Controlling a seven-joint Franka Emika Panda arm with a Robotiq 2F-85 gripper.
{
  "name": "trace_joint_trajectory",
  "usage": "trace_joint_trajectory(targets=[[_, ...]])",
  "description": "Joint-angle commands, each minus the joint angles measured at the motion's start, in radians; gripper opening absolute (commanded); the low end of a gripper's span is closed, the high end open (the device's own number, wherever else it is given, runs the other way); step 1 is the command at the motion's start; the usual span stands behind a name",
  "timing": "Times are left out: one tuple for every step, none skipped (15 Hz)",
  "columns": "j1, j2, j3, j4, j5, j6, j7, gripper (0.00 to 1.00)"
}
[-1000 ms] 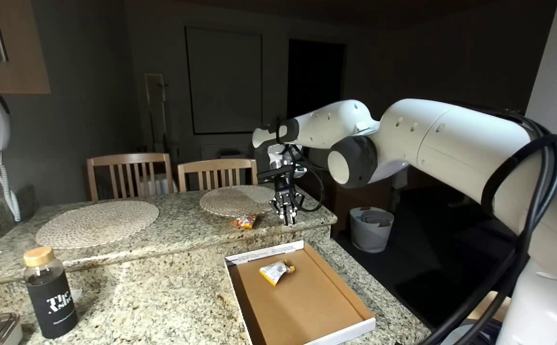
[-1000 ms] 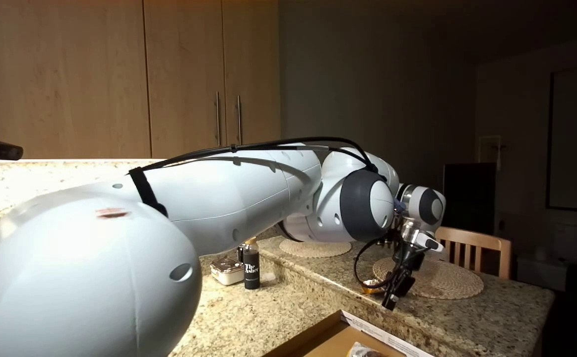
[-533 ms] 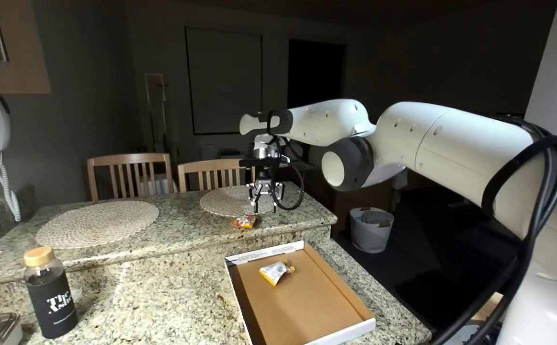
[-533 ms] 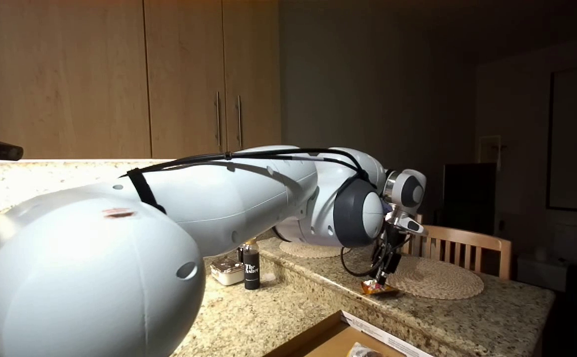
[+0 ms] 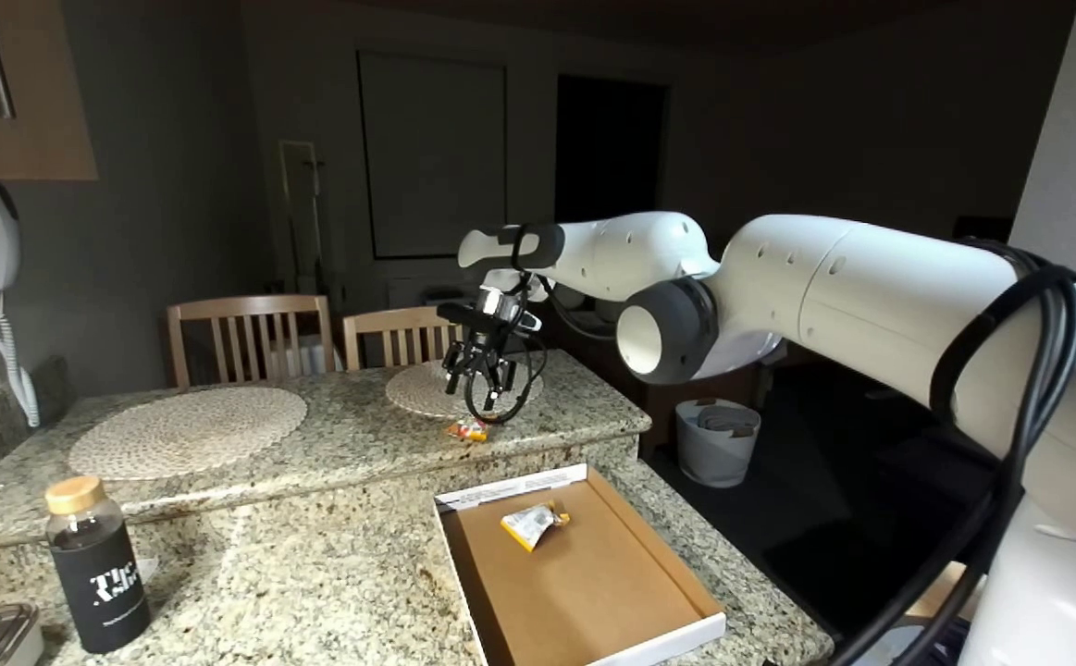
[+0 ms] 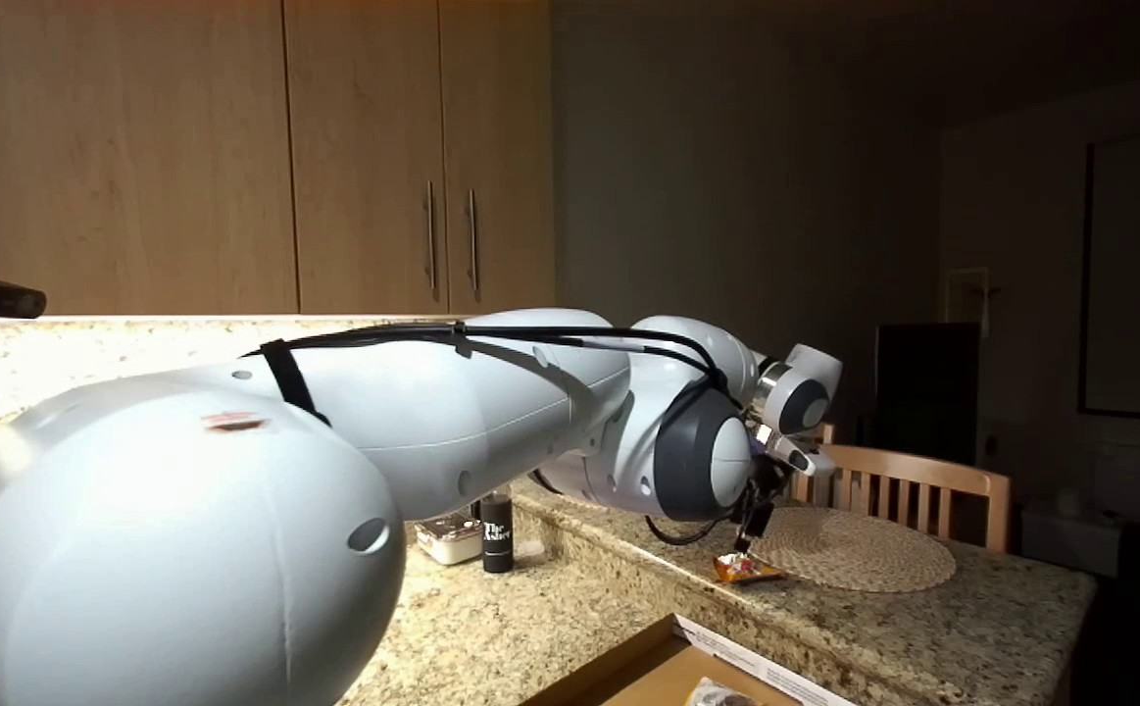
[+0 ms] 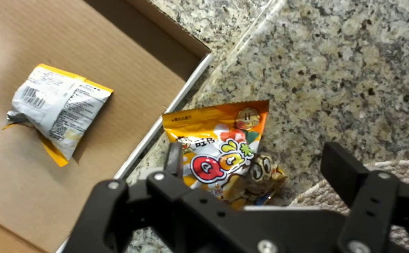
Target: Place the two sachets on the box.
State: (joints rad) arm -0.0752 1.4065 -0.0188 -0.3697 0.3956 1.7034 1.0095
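Observation:
A yellow-orange sachet (image 7: 222,140) with colourful print lies on the raised granite ledge. The white back of another sachet (image 7: 60,105) faces up inside the shallow cardboard box (image 7: 134,91). My gripper (image 7: 257,158) stands open above the ledge sachet, its fingers wide apart. In the wrist view the left finger (image 7: 173,160) overlaps the sachet's left edge, while the right finger (image 7: 343,168) is well clear of it. Nothing is held. From an exterior view the gripper (image 5: 473,393) appears tilted, just above the sachet (image 5: 469,431), which its cable partly covers.
A woven round placemat (image 5: 426,388) is right beside the ledge sachet, and a larger placemat (image 5: 191,430) is farther along. The ledge drops to a lower counter (image 5: 334,573) with a bottle (image 5: 98,573) and a lidded container (image 6: 450,537). Chairs (image 5: 408,333) stand behind.
In the exterior views my gripper has moved across from beside the ledge sachet to above it and tilted. Its jaws have opened wide. Both sachets and the box have stayed put.

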Motion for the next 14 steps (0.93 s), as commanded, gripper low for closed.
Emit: trace_joint_trajectory(targets=[[0.0,0.001,-0.001,0.0,0.0,0.0,0.0,1.0],[0.001,0.002,-0.001,0.0,0.0,0.0,0.0,1.0],[0.002,0.002,-0.001,0.0,0.0,0.0,0.0,1.0],[0.016,0.006,-0.011,-0.005,-0.011,0.016,0.015,1.0],[0.03,0.011,-0.021,-0.009,-0.023,0.027,0.024,1.0],[0.038,0.018,-0.028,-0.006,-0.028,0.046,0.034,1.0],[0.047,0.021,-0.034,-0.013,-0.031,0.048,0.041,1.0],[0.056,0.025,-0.044,-0.016,-0.035,0.055,0.048,1.0],[0.064,0.032,-0.051,-0.016,-0.035,0.066,0.052,1.0],[0.059,0.033,-0.001,-0.025,-0.094,0.102,0.067,1.0],[0.064,0.047,-0.003,-0.012,-0.112,0.136,0.081,1.0],[0.065,0.057,0.0,-0.003,-0.132,0.175,0.103,1.0],[0.066,0.063,-0.001,-0.001,-0.15,0.206,0.126,1.0],[0.066,0.058,-0.004,-0.015,-0.165,0.234,0.147,1.0]])
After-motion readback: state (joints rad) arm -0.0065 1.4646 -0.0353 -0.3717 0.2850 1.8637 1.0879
